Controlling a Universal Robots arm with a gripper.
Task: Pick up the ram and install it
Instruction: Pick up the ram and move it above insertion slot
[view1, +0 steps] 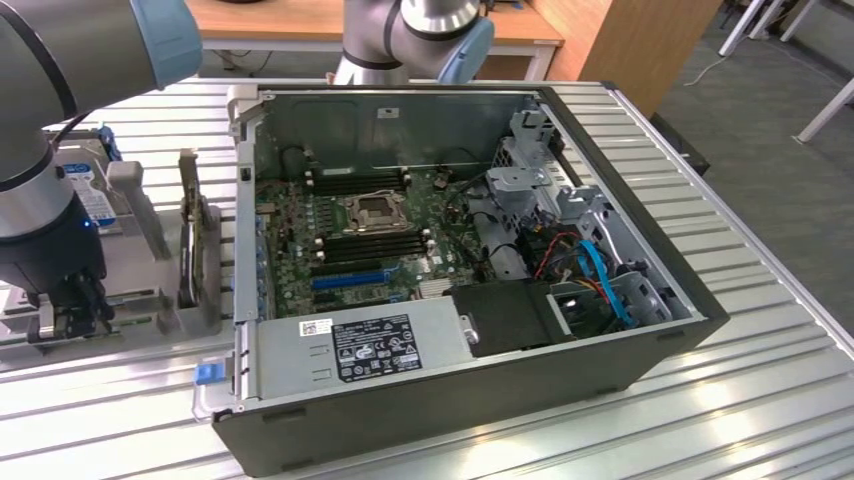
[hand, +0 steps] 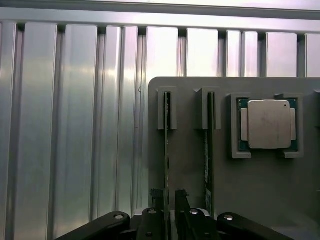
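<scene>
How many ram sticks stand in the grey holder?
2: one ram stick at the open tool, the other in the slot nearer the processor. Others may be hidden.

I count two ram sticks (hand: 166, 150), one gray holder (hand: 260, 190), one silver processor chip (hand: 269, 124), one open computer case (view1: 534, 395) and one motherboard (view1: 300, 215).

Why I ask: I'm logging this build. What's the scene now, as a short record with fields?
gripper: gripper with fingers open, one on either side of the ram
ram: ram on edge in a slot of the grey holder, not yet lifted
second stick: second stick in the neighbouring slot
processor: processor in the holder's square pocket
holder: grey holder on the ribbed metal table
computer case: computer case open, motherboard exposed
</scene>
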